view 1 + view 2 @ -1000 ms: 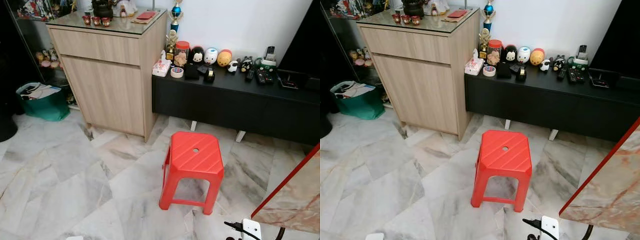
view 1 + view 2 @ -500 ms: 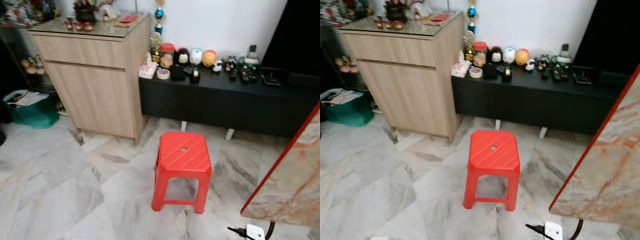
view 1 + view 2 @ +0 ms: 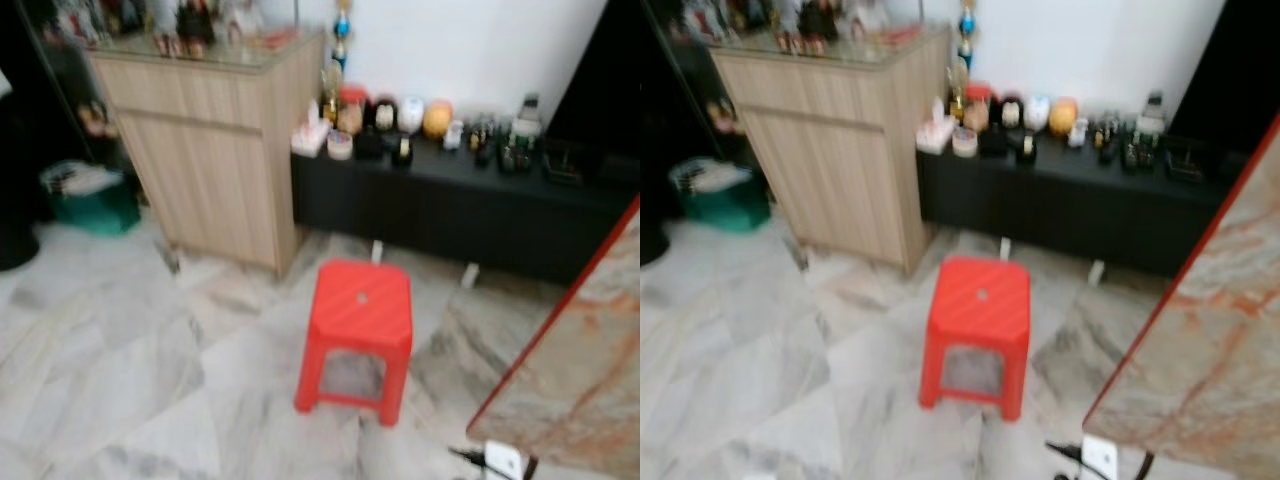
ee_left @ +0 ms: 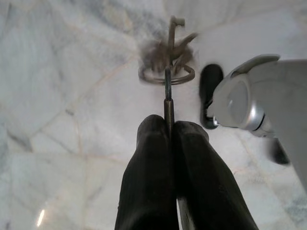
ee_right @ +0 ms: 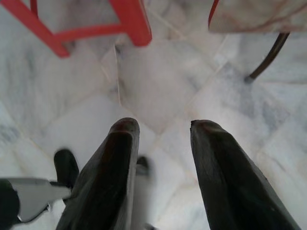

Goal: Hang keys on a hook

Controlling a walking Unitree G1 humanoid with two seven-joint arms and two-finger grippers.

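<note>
In the left wrist view my left gripper [image 4: 169, 128] is shut on the keys [image 4: 167, 72]: a thin metal key blade is pinched between the two black fingers, and a ring with more keys hangs from its far end, blurred, over the marble floor. My right gripper [image 5: 160, 127] is open with nothing between its fingers, hanging above the floor near the red stool's legs [image 5: 129, 19]. I see no hook in these views.
A red plastic stool [image 3: 357, 325] stands on the marble floor ahead. Behind it are a wooden cabinet [image 3: 215, 150] and a low black bench [image 3: 460, 205] with small items. A marble table edge [image 3: 575, 380] is at the right, and a green bag [image 3: 85, 195] at the left.
The head views have shifted and blurred as the camera moved; the stool and furniture stay in place in the room.
</note>
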